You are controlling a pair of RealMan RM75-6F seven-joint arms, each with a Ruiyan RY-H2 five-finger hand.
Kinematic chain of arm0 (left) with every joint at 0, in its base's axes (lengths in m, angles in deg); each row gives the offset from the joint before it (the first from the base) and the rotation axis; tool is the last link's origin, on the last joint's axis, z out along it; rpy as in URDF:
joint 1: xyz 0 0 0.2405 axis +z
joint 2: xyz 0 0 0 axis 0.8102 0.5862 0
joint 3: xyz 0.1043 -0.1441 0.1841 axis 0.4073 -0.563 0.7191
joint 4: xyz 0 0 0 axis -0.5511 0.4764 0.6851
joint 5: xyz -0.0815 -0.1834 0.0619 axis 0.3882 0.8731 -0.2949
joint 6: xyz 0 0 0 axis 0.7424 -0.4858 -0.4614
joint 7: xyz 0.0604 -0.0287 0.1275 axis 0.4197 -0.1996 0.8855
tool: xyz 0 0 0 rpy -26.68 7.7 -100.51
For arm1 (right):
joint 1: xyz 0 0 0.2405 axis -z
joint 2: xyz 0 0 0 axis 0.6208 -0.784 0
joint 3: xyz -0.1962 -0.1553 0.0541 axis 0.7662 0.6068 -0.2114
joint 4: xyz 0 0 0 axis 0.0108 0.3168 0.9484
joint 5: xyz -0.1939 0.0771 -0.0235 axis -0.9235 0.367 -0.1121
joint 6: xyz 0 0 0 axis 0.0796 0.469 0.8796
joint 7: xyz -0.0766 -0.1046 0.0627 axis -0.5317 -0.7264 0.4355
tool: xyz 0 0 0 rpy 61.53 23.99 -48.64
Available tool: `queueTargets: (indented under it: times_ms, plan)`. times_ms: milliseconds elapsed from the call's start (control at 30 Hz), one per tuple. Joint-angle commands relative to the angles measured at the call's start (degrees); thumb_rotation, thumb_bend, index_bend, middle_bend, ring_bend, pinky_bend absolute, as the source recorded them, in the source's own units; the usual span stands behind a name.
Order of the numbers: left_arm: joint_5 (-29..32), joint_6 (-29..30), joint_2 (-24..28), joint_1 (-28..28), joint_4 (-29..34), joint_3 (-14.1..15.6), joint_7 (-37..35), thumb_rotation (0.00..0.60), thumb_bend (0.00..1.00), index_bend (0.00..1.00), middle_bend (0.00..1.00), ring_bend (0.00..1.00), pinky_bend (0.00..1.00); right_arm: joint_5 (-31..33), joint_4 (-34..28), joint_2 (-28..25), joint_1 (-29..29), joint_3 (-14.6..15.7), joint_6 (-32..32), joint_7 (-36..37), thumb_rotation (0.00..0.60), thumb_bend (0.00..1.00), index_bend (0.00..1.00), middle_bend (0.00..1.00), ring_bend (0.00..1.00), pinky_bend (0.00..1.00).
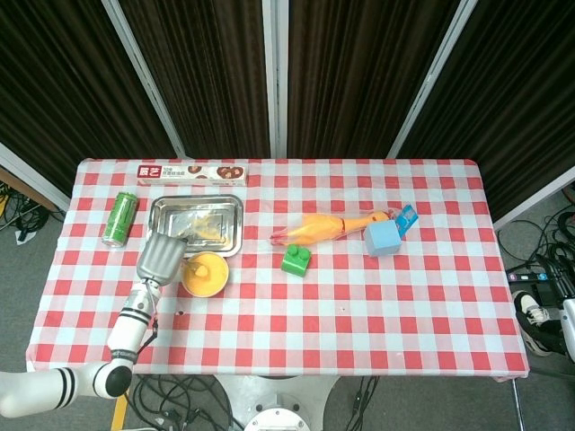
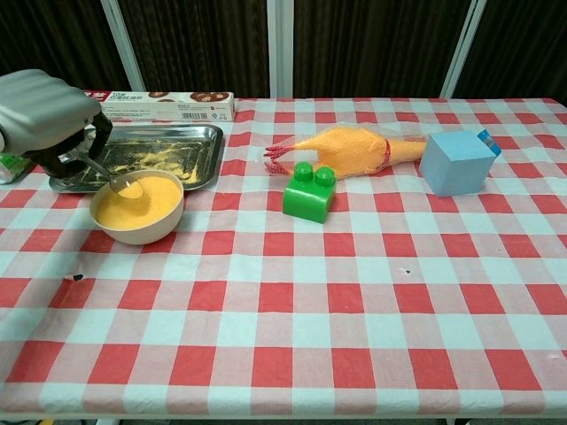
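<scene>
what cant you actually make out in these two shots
- Left hand: the chest view's left edge cuts it off, and its grey back hides how the fingers grip the spoon.
- Spoon: partly hidden under the hand in the head view.
- Right hand: in neither view.
- Green can: label print too small in the head view; barely a sliver in the chest view.
- Long box: small print unreadable in both views.
</scene>
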Motion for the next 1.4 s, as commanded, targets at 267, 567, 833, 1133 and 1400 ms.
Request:
queueTargets:
  times_ms: [267,567,833,1133,1400]
  plan:
    - [-6.9,5.5,-3.5,-1.4,-6.1,3.4,8.1,0.6,0.48,0.7,0.93,0.89,0.94,0.1,0.0,-0.1,0.2,0.0,0.2,0.1,0.6,0.17,0.0,0.12,0.0,0.04]
    - [-14.2,9.2,-9.8,-0.7,-16.6,7.3,15.9,0.6,0.48,0.7,0.93,0.89,0.94,0.4,0.0,-0.1,0.2,0.1,-0.1,0.1,0.6,0.17,0.0,0.12,0.0,0.04]
    - [-18.8,11.0,-13.3,1.0,-21.8,9.4,18.2,0.6,0.5,0.7,0.93,0.89,0.95,0.5,-0.1,-0.1,0.1,0.0,-0.5,0.1,0.6,0.17,0.0,0.12,0.0,0.04]
    - [-19.4,9.4,-13.9,2.6,-20.1,8.5,16.8,0.6,0.5,0.7,0.93,0.89,0.95,0.5,-0.1,-0.1,0.2,0.0,-0.4,0.2,0.6,0.17,0.0,0.12,0.0,0.04]
    - [-12.6,4.4,-9.1,3.2,-10.3,3.3,9.2,0.6,0.5,0.71,0.93,0.89,0.95,0.6,0.0,-0.1,0.2,0.0,-0.5,0.2,0.6,0.17,0.0,0.12,0.0,0.04]
